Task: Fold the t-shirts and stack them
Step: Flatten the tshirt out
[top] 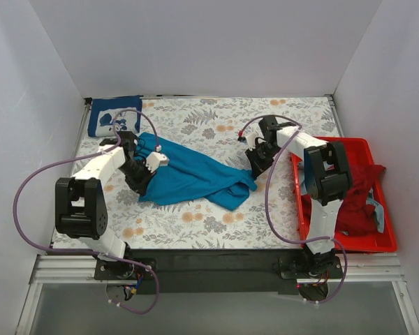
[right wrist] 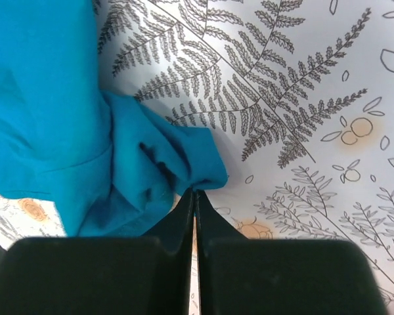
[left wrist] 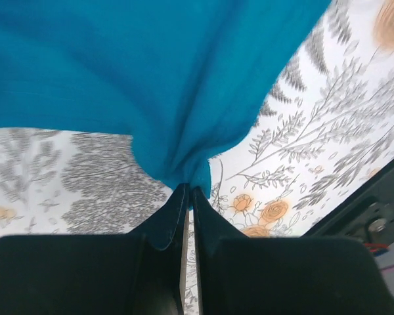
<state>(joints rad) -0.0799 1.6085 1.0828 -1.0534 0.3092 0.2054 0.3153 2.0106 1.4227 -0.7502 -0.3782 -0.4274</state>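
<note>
The teal-blue t-shirt (top: 192, 176) lies stretched and bunched across the middle of the floral table. My left gripper (top: 141, 183) is shut on its left edge; in the left wrist view the cloth (left wrist: 151, 79) pinches into the closed tips of the gripper (left wrist: 189, 191). My right gripper (top: 255, 171) is shut on the shirt's right end; the right wrist view shows the crumpled cloth (right wrist: 144, 164) caught in the gripper's tips (right wrist: 194, 191). A folded navy t-shirt with a white graphic (top: 114, 116) lies at the far left corner. Dark red and pale blue-grey shirts (top: 359, 199) lie in the red bin.
The red plastic bin (top: 380, 244) stands at the table's right edge beside the right arm. White walls close in the back and sides. A black strip runs along the near edge (top: 216, 259). Purple cables loop off both arms.
</note>
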